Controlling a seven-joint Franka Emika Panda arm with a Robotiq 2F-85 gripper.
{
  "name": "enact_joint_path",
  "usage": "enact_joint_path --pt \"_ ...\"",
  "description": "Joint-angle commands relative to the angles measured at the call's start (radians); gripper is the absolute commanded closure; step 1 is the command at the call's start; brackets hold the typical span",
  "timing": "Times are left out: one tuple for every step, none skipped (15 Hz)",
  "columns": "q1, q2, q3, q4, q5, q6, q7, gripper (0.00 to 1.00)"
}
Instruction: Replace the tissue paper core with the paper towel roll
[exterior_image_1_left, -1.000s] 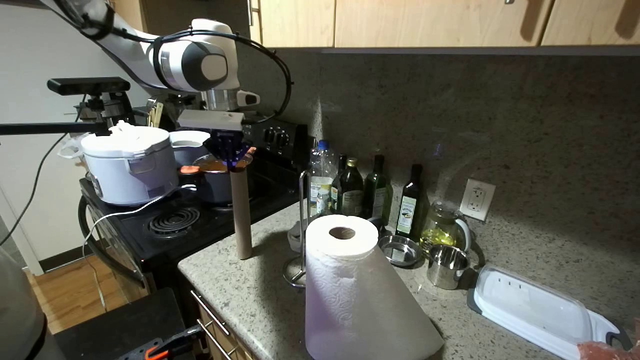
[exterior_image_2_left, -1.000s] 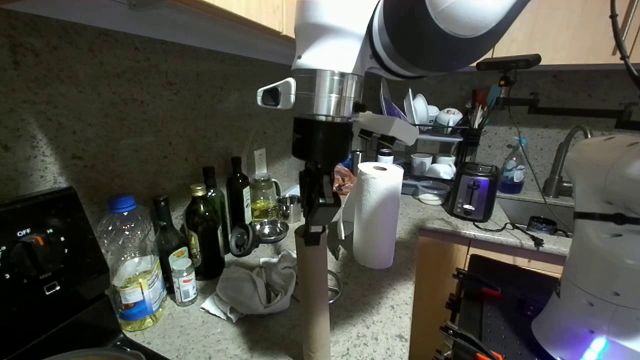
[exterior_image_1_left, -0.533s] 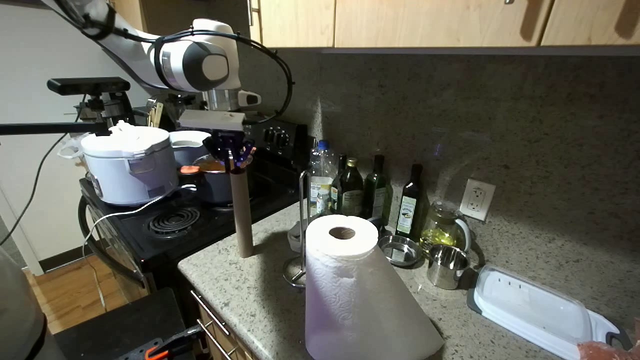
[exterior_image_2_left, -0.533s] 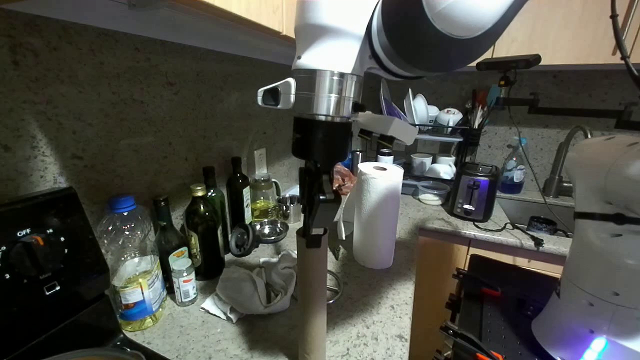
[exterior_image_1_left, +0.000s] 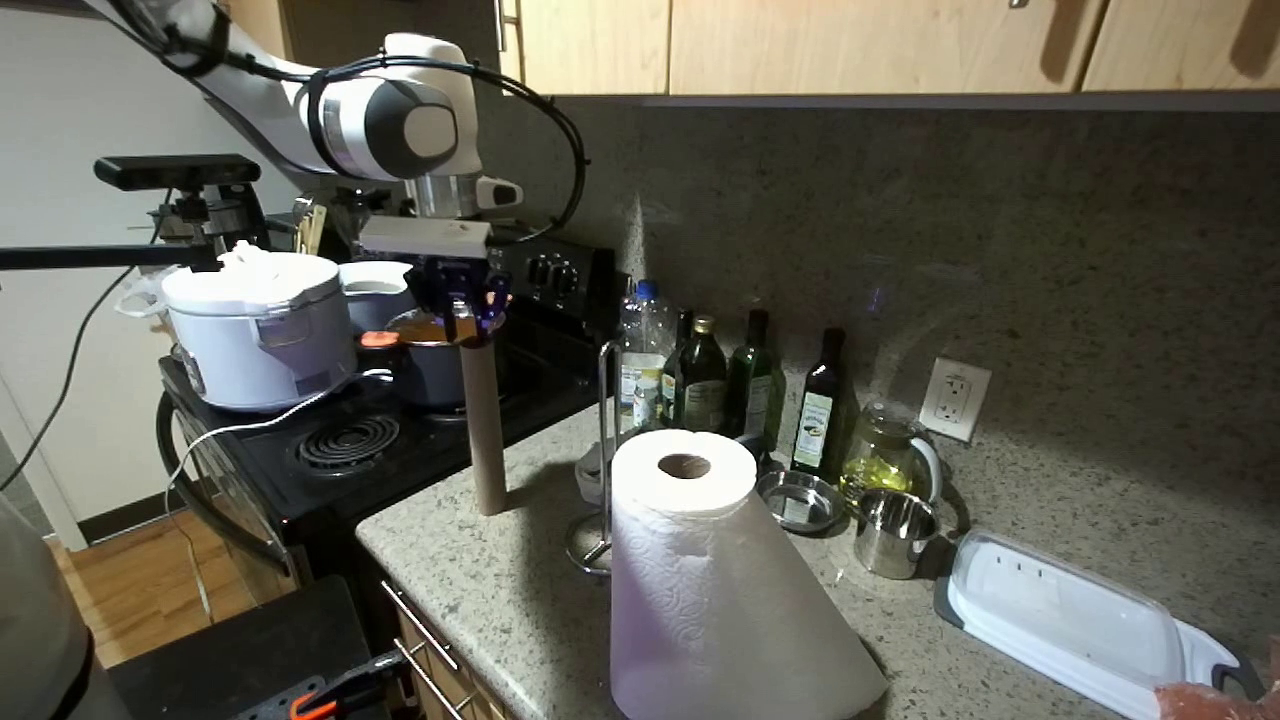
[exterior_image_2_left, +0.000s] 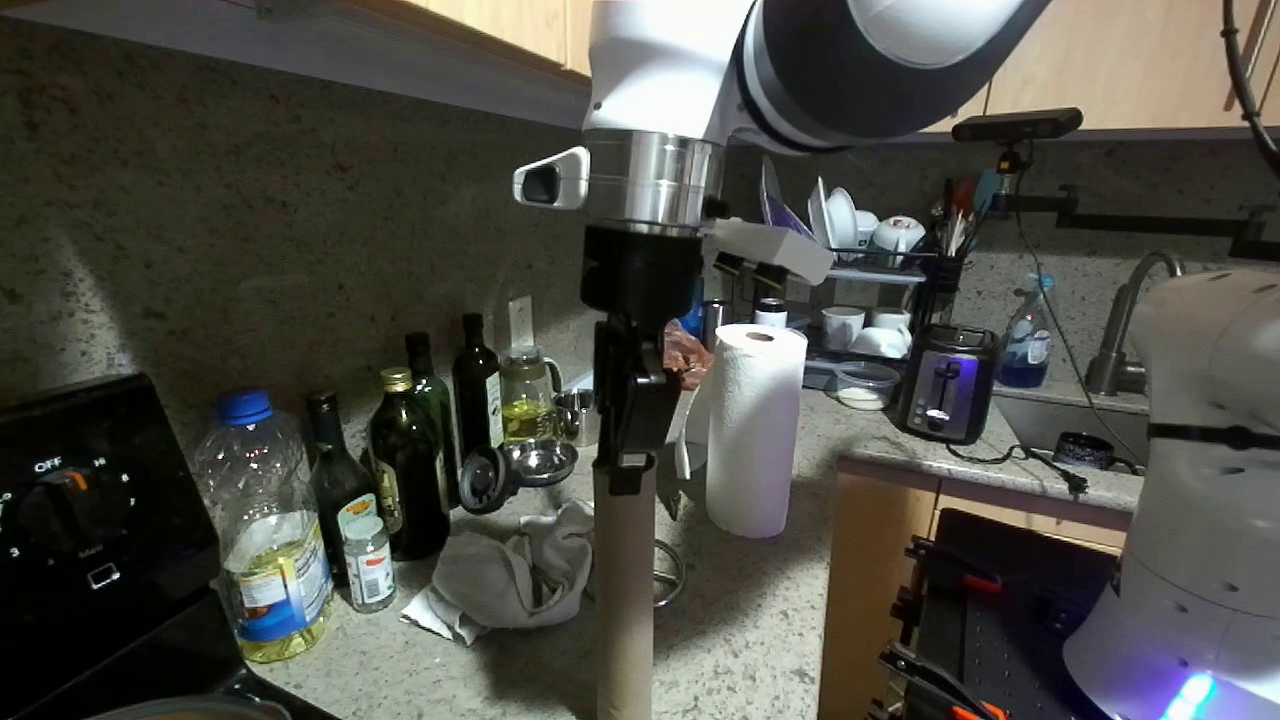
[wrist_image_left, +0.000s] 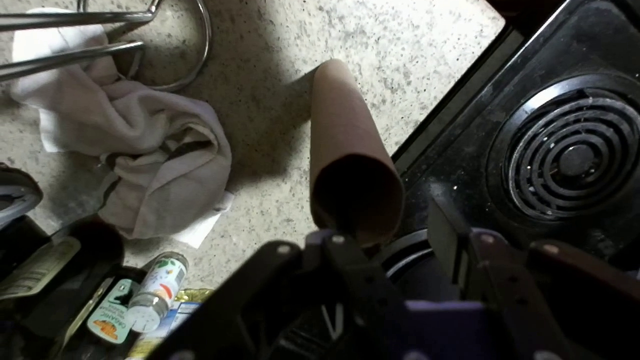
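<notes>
On speckled counter | tissue paper core: slim, brown, hollow, upright | end effector: jaws apart, near core's rim

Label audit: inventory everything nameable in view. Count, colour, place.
tissue paper core: 1, brown, counter
paper towel roll: 1, white, counter
paper towel holder: 1, silver, counter
cloth: 1, grey, counter
glass bottles: 4, dark, counter
blue-capped bottle: 1, clear, counter
spice jar: 1, clear, counter
glass jug: 1, clear, counter
bowl: 1, silver, counter
steel cup: 1, silver, counter
lidded container: 1, white, counter
toaster: 1, black, counter
stove: 1, black, beside counter
rice cooker: 1, white, stove
cooking pot: 1, dark, stove
outlet: 1, white, backsplash
robot arm: 1, white, above counter
jaws: 1 pair, dark, open, at core's top
</notes>
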Motion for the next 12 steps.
enact_joint_path --pt "-0.012 -0.040 0.016 -0.002 -0.022 0.019 0.018 0.49" --pt "-0.012 -0.047 0.016 -0.001 -0.024 0.022 0.020 0.48" --pt "-0.013 -0.057 0.015 -0.002 -0.027 0.024 0.021 0.49" --pt "-0.012 -0.068 0.014 -0.004 -0.027 0.025 0.019 0.50" --pt "-0.013 -0.081 0.014 -0.007 -0.030 0.028 0.021 0.53" --pt "-0.014 -0.097 0.012 -0.011 -0.031 0.031 0.023 0.54" --pt "-0.019 -0.117 0.011 -0.018 -0.039 0.041 0.035 0.53" --pt "-0.023 -0.138 0.007 -0.026 -0.043 0.048 0.042 0.54" --pt "-0.032 -0.162 0.003 -0.034 -0.048 0.056 0.063 0.53" --pt "-0.042 -0.186 0.000 -0.042 -0.057 0.062 0.090 0.54" --pt "-0.052 -0.213 -0.005 -0.050 -0.062 0.061 0.115 0.56" --pt "-0.063 -0.234 -0.007 -0.053 -0.068 0.056 0.140 0.58"
